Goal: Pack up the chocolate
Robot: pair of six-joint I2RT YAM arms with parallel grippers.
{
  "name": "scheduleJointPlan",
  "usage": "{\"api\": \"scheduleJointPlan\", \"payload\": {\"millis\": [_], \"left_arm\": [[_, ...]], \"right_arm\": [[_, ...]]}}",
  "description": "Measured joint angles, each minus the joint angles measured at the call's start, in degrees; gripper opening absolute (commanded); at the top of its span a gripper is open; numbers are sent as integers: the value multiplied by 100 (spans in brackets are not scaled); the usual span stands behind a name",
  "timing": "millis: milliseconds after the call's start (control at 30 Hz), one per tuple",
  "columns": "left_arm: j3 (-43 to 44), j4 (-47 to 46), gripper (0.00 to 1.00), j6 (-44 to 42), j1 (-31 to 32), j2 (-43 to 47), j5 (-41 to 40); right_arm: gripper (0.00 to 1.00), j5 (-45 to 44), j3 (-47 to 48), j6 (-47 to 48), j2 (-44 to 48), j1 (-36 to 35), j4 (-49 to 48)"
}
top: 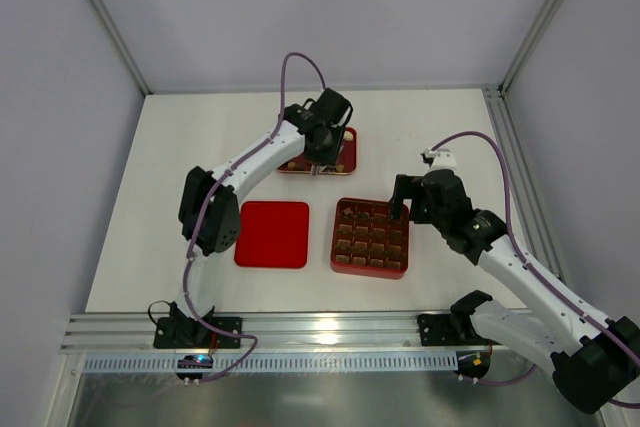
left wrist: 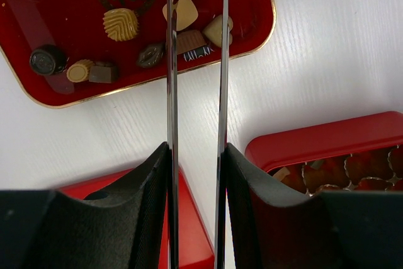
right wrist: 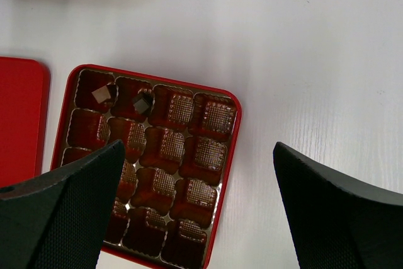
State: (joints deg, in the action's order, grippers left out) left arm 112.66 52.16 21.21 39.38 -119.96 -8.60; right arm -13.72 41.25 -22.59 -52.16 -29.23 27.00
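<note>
On the white table point(top: 200, 147), a tray of chocolates lies well below the narrowly parted left gripper point(top: 319, 165); right gripper point(right wrist: 198, 212) is spread wide.

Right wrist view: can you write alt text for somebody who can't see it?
A red gridded box on a white table, most cells empty; a tan chocolate and a dark chocolate sit in neighbouring cells at its upper left. The right gripper hangs open above it.

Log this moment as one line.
left gripper: narrow gap, over loose-chocolate tray | right gripper: open, above gridded box | packed: two chocolates
</note>
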Motion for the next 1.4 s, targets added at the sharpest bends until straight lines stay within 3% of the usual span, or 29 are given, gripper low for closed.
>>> {"api": "scheduleJointPlan", "payload": {"millis": [767, 1400], "left_arm": [[20, 144, 38, 85, 15, -42, -76], [636, 420, 39, 61, 24, -516, -90]], "right_arm": [[100, 22, -76, -11, 4, 0, 0], [100, 22, -153, -22, 4, 0, -20]]}}
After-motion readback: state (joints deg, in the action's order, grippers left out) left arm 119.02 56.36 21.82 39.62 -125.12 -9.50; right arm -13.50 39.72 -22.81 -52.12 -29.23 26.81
